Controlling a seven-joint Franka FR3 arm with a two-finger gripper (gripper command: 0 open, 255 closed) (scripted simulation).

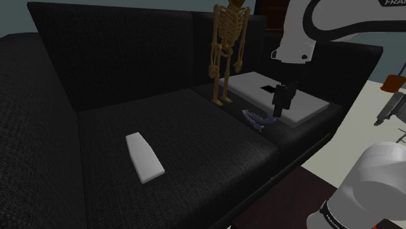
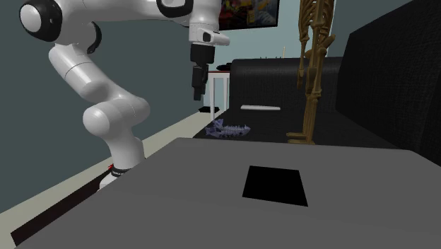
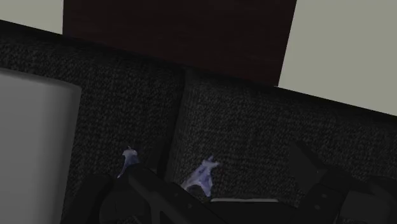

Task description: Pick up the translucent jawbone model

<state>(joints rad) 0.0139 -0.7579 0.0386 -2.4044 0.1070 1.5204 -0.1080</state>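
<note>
Gripper [image 1: 279,114] hangs above bluish jawbone model [image 1: 255,120] — apart.

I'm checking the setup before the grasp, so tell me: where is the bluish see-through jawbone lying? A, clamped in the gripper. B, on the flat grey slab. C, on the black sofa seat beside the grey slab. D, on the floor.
C: the jawbone lies on the black sofa seat just off the grey slab's edge, and the gripper hangs above it, apart.
</note>
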